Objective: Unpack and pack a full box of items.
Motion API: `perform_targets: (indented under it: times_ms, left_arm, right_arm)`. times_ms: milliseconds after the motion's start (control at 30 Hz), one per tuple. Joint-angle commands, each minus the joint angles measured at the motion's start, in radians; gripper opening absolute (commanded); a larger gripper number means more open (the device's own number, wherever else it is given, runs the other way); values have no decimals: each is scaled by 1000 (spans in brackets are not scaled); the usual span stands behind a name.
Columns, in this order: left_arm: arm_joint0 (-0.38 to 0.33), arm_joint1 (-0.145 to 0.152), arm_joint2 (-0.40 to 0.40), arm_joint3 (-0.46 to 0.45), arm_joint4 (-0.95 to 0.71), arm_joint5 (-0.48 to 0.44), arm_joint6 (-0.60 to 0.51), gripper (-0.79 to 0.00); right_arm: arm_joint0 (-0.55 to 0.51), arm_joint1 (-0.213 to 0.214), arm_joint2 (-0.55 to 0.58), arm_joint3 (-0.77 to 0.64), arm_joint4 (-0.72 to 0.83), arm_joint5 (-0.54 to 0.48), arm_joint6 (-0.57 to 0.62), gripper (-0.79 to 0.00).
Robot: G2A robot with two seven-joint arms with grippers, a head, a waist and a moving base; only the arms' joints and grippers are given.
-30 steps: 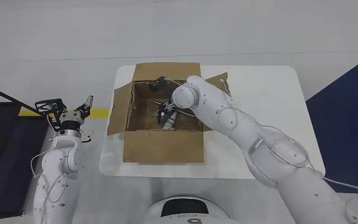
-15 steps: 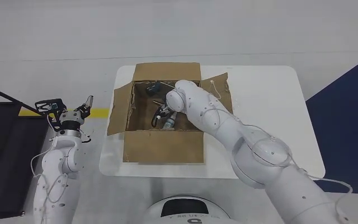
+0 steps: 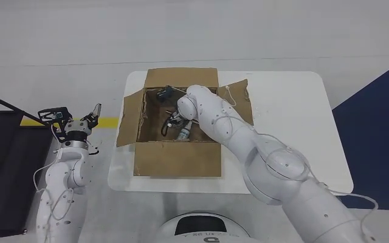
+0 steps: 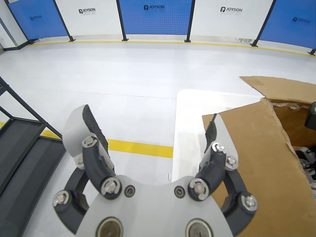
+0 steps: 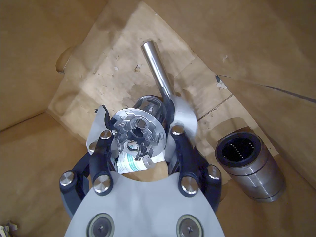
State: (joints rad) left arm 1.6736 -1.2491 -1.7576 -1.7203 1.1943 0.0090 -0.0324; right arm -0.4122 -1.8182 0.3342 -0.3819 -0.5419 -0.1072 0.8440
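— Box (image 3: 177, 159) mid-unpacking, flaps open, on the white table (image 3: 285, 103): what have you got hold of?

— Deep inside it, the fingers (image 5: 185, 114) of my right gripper (image 5: 139, 110) are pressed in on either side of a flanged metal hub (image 5: 137, 131), its toothed face turned toward my wrist. I judge it a firm hold. The flange rim is the widest, flattest purchase the part offers.

— And round it?

— A polished steel rod (image 5: 155, 67) slants away from behind one finger across the cardboard floor. Whether it touches the hub I cannot tell. A white-and-green label (image 5: 128, 165) shows just beneath the hub. Near by, apart from both, a hollow steel bearing sleeve (image 5: 246, 166) lies on its side close to the wall.

— The other arm?

— My left gripper (image 4: 150, 114) hangs with its fingers wide apart and nothing between them, off the table's edge beside the box's left flap (image 4: 246, 161). I'd say it is parked there to leave the narrow space to the right arm. Unpacking looks barely begun, with several pieces lying inside.
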Motion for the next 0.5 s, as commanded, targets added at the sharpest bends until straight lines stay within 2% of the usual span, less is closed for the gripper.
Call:
perform_targets:
  times_ms: [0,167,300,400,467]
  left_arm:
    - [0,0,0,0,0,0,0,0]
    - [0,0,0,0,0,0,0,0]
    - [0,0,0,0,0,0,0,0]
    - [0,0,0,0,0,0,0,0]
    - [0,0,0,0,0,0,0,0]
  right_arm:
    - [3,-2,4,-2,-6,3,-9,-785]
    - [9,3,22,-32,-15,-7,-37,-785]
    - [8,23,56,-89,-1,-64,-77,-785]
    - [2,56,100,-149,11,-123,-123,-785]
    - [-12,98,158,-209,34,-162,-156,-785]
